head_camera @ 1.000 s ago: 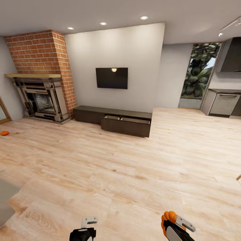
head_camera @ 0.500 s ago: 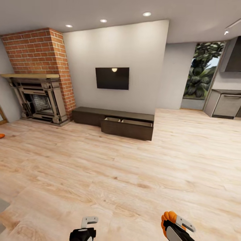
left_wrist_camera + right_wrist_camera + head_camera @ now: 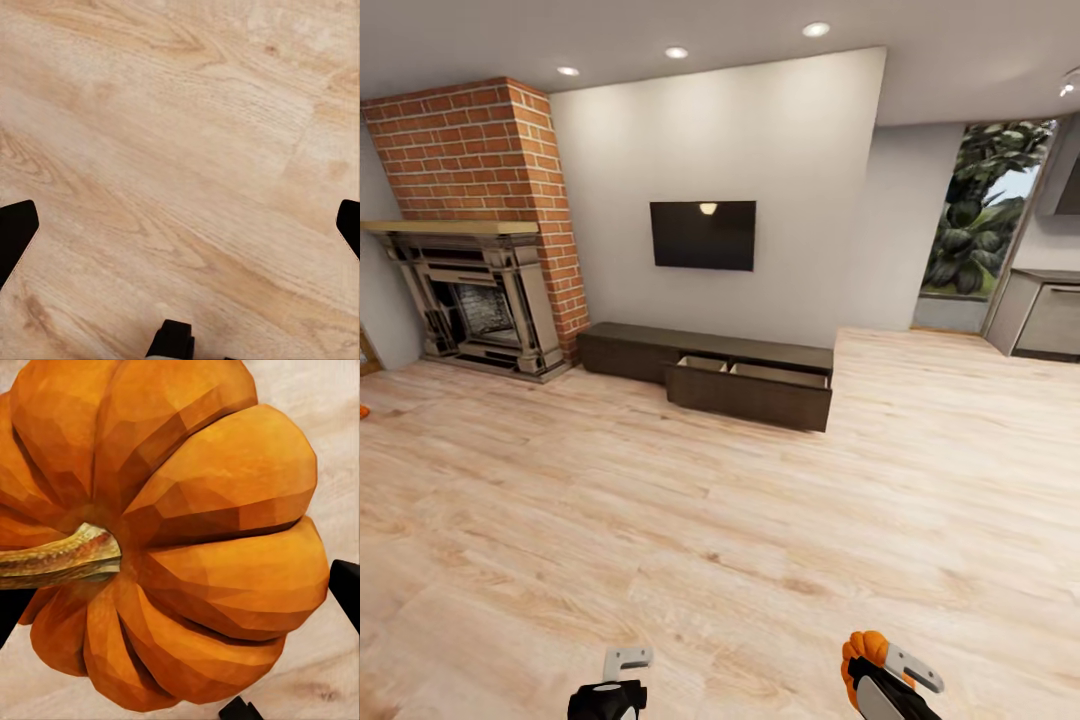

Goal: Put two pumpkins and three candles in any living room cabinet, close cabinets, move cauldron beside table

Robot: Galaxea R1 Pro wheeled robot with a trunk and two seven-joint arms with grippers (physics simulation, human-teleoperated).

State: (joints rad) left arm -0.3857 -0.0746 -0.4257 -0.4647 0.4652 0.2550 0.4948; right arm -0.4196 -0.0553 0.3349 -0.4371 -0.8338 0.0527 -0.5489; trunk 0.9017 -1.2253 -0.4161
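Note:
An orange pumpkin (image 3: 172, 532) with a brown stem sits between my right gripper's fingers, shut on it; in the head view this pumpkin (image 3: 863, 648) shows at the bottom right in the right gripper (image 3: 880, 658). My left gripper (image 3: 624, 664) hangs at the bottom left; in the left wrist view the left gripper (image 3: 180, 225) is open, with only wooden floor between its fingertips (image 3: 15, 232). The low dark-brown cabinet (image 3: 650, 338) stands against the far wall, its wide drawer (image 3: 750, 397) pulled out. An orange sliver of a second pumpkin (image 3: 363, 410) lies on the floor at the far left edge.
A brick fireplace (image 3: 480, 300) stands left of the cabinet and a TV (image 3: 703, 235) hangs above it. Grey kitchen units (image 3: 1048, 320) and a window with plants (image 3: 985, 225) lie at the far right. Wide wooden floor (image 3: 710, 520) stretches between me and the cabinet.
The whole head view has shifted: the camera has moved closer to the cabinet and turned a little. The floor pumpkin now shows nearer the left edge of the view. Both grippers look unchanged.

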